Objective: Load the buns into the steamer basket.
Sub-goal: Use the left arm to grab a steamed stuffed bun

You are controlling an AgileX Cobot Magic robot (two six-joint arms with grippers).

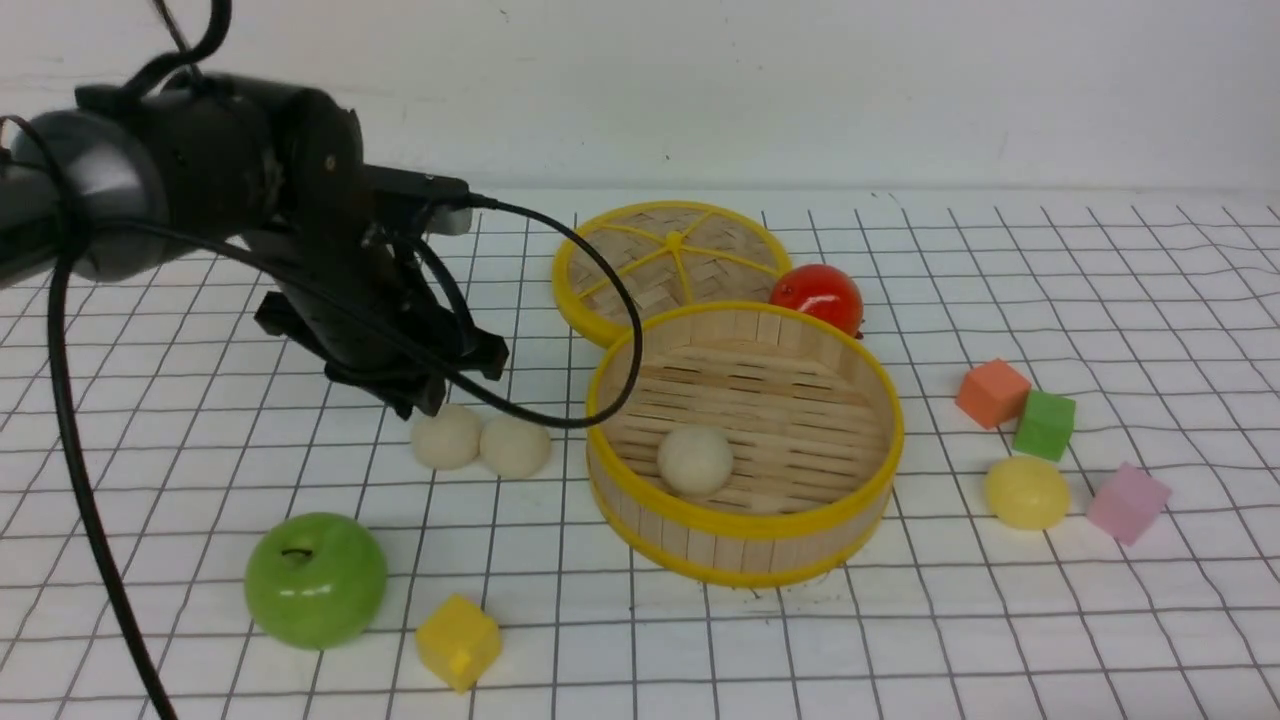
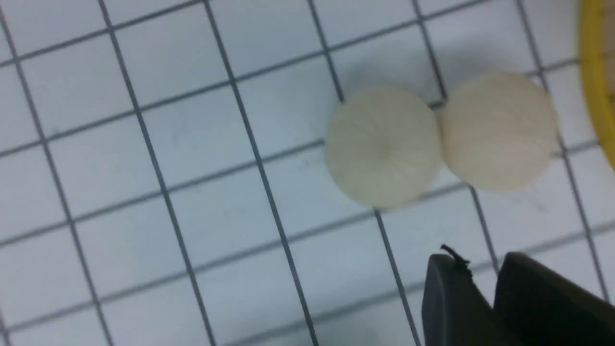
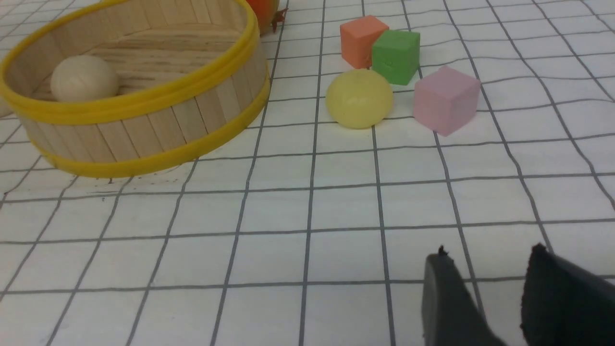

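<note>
Counting from the front view: first cream bun point(image 1: 695, 460) lies inside the steamer basket point(image 1: 745, 522), on the slatted floor near the front wall. Second cream bun point(image 1: 446, 437) and third cream bun point(image 1: 515, 446) sit on the table, touching each other, just left of the basket. Yellow bun point(image 1: 1026, 492) sits on the table right of the basket, beside the green cube point(image 1: 1044, 425) and pink cube point(image 1: 1128, 503). Left gripper point(image 1: 425, 398) hangs just above and behind the second bun; its jaw gap is not readable from here. Right arm is not in this view.

Left wrist view: second bun point(image 2: 383, 146) and third bun point(image 2: 498, 130) are in contact, with the basket rim at the frame edge. Fingers point(image 2: 451, 298) stand close together with a slim gap, nothing between them, clear of both buns.

Right wrist view: right gripper point(image 3: 489, 253) sits low over bare table, jaws apart, empty, well apart from the yellow bun. First bun shows inside the basket.

Judgement: one of four is in, three are left. The left-hand pair looks next. The jaws would need to widen first, and because the two touch, closing on one may nudge its neighbour.
</note>
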